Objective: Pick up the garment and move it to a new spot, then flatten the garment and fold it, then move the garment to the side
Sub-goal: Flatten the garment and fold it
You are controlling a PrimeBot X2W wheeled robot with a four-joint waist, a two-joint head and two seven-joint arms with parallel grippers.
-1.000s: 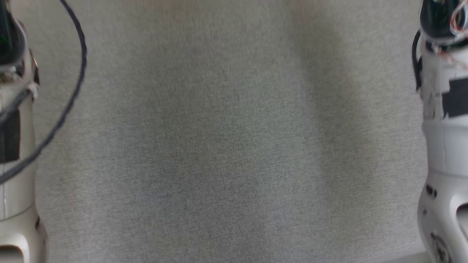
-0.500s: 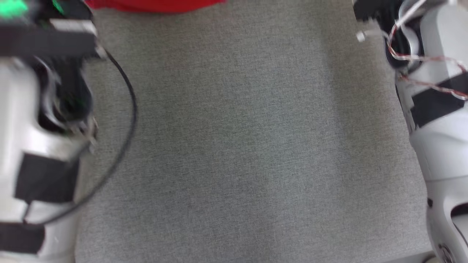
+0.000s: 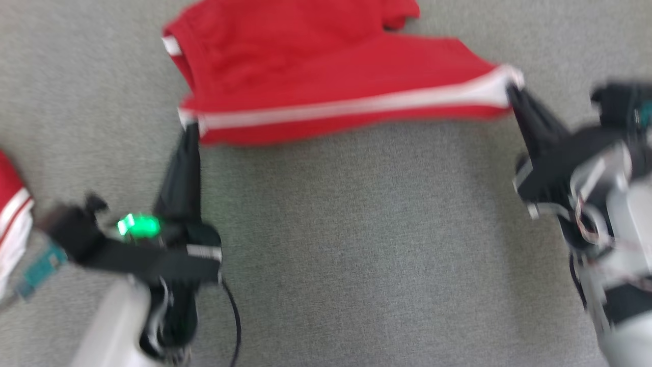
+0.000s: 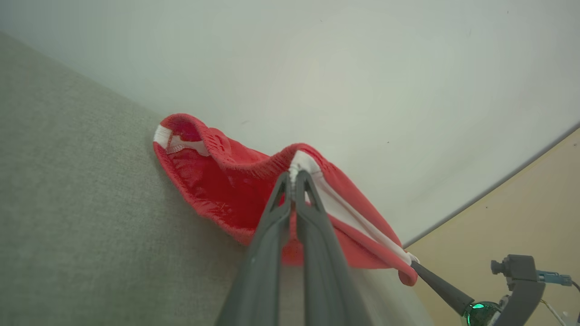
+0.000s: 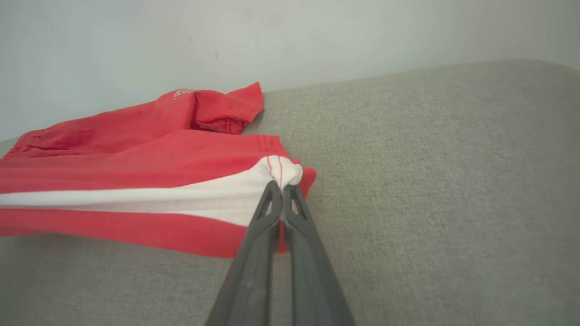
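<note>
Fingers [image 4: 270, 235] are entered from left to right; both pairs are found pinched tight on cloth; progress is judged last.

Item, far left edge of the head view: red-and-white cloth [image 3: 11, 214], partly cut off, lying on the table [image 3: 356, 255] beside the left arm; it is held by nothing; whether it belongs to the task cannot be told.

Item: left gripper [image 3: 190, 128], jaws closed on the waistband end of the white stripe of the garment [image 3: 316, 66]; in the left wrist view that corner is seen raised off the table, the waistband gaping behind it.

Item: garment, red with a white side stripe, apparently shorts; it is found at the far middle of the table, near the pale wall [image 5: 290, 36]; its near edge is drawn out in a line between the two grippers; the far part is rumpled, one flap being turned over on itself.

Item: right gripper [image 3: 511, 92], jaws closed on the leg-hem end of the same stripe; the cloth behind that corner is seen resting on the table.

Progress, as judged: the pick-up is accomplished; the move or the spreading appears to be in hand; flattening is not finished, wrinkles and the turned flap being left; no fold has been made; the move to the side is not yet done.
</note>
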